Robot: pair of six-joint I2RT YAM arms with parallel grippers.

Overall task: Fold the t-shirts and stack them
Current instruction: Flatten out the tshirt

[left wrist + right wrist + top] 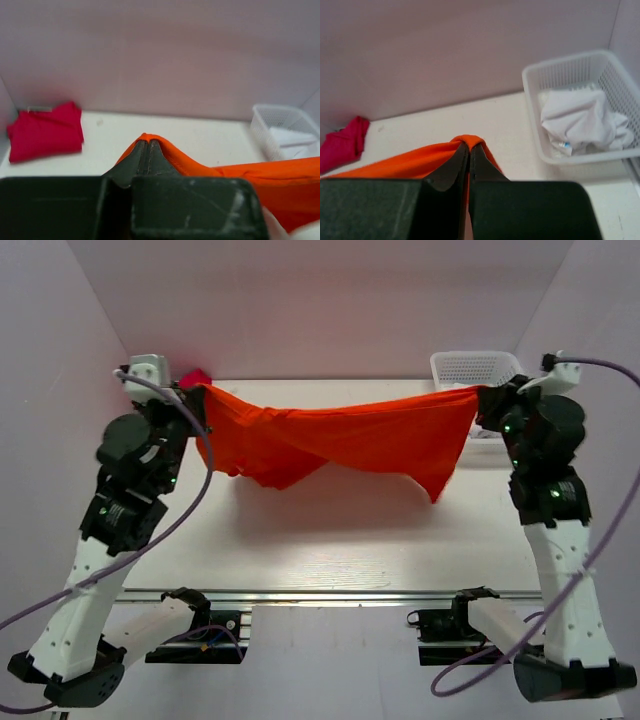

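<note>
The bright orange t-shirt (340, 440) hangs stretched in the air between my two arms, sagging over the middle of the table. My left gripper (198, 392) is shut on its left end, and in the left wrist view the orange t-shirt (200, 165) wraps over the closed left gripper (145, 145). At the other end my right gripper (482, 392) pinches the cloth; the right wrist view has the orange t-shirt (410, 162) folded over the closed right gripper (470, 147). The crimson-pink t-shirt (46, 131) lies folded at the table's back left corner (195, 376) (342, 145).
A white mesh basket (475, 368) holding white cloth (582, 122) stands at the back right corner, just behind my right gripper. Pale walls close the table in at the back and both sides. The white table (330, 540) lies below the hanging shirt.
</note>
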